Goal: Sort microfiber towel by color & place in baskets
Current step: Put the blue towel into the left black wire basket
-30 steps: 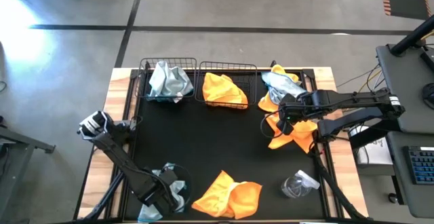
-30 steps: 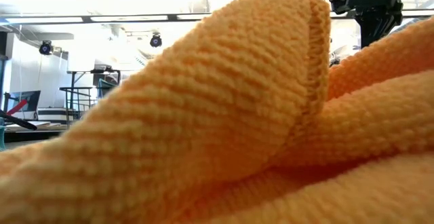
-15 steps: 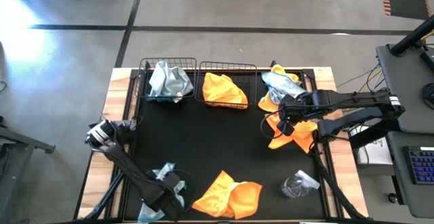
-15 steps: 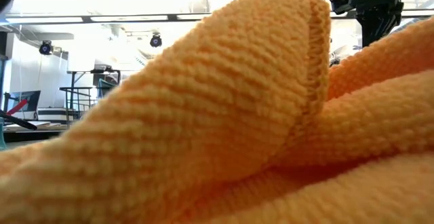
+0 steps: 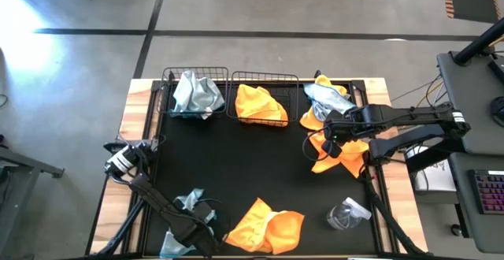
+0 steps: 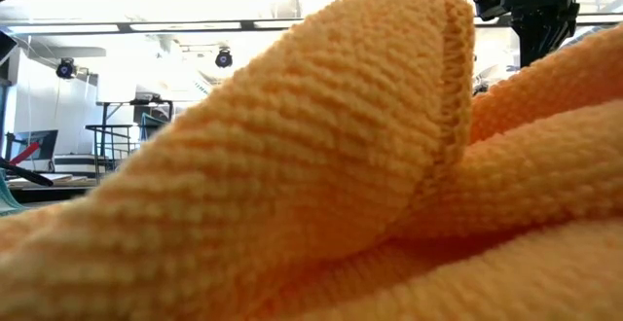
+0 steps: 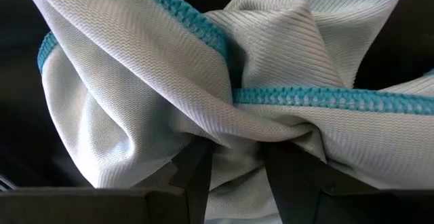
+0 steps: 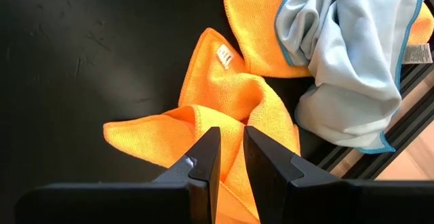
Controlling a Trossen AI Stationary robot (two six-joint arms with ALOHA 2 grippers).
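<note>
Left gripper (image 5: 191,227), near front edge of the black mat (image 5: 236,165): part open around a bunched pale blue-grey towel (image 7: 224,81) with teal stitched hem; fold lying between its fingers (image 7: 193,176).

Left basket (image 5: 175,77), far edge: holds a blue-grey cloth (image 5: 195,93). Right basket (image 5: 268,77) beside it: holds an orange cloth (image 5: 260,104).

Front centre: crumpled orange towel (image 5: 266,224) on mat; it fills the low view.

Right gripper (image 5: 329,134), right side of mat: fingers (image 8: 207,159) nearly together, empty above an orange towel (image 8: 224,108). Beyond it, a blue-grey towel (image 8: 352,61) lies over another orange one (image 8: 254,27).

Clear plastic bottle (image 5: 346,213), front right.
</note>
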